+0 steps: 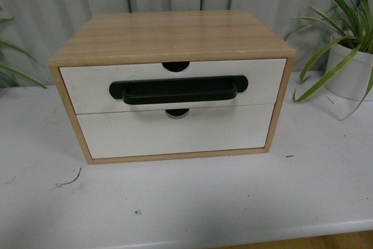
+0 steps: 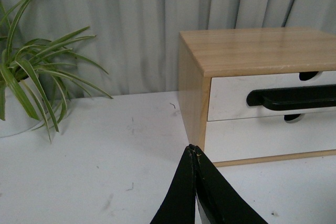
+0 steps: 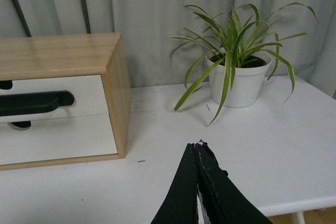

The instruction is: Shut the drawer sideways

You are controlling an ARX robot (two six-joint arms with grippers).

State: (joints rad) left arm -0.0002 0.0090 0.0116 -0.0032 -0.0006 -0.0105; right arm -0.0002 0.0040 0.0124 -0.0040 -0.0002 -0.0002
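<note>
The drawer (image 1: pixel 87 88) is the upper one of a light wood cabinet (image 1: pixel 169 36) on the white table. It has a white front, a long black bar handle (image 1: pixel 178 90) and a semicircular notch in its top edge. Its front sits about flush with the cabinet frame. It also shows in the left wrist view (image 2: pixel 228 98) and in the right wrist view (image 3: pixel 79 95). Neither arm shows in the front view. My left gripper (image 2: pixel 194 150) is shut and empty above the table near the cabinet's front left corner. My right gripper (image 3: pixel 197 146) is shut and empty above the table, right of the cabinet.
A plain white drawer front (image 1: pixel 175 132) without a handle sits below. A potted plant in a white pot (image 1: pixel 349 68) stands right of the cabinet, and another (image 2: pixel 16 114) stands to its left. A grey curtain hangs behind. The table's front edge (image 1: pixel 262 234) is close.
</note>
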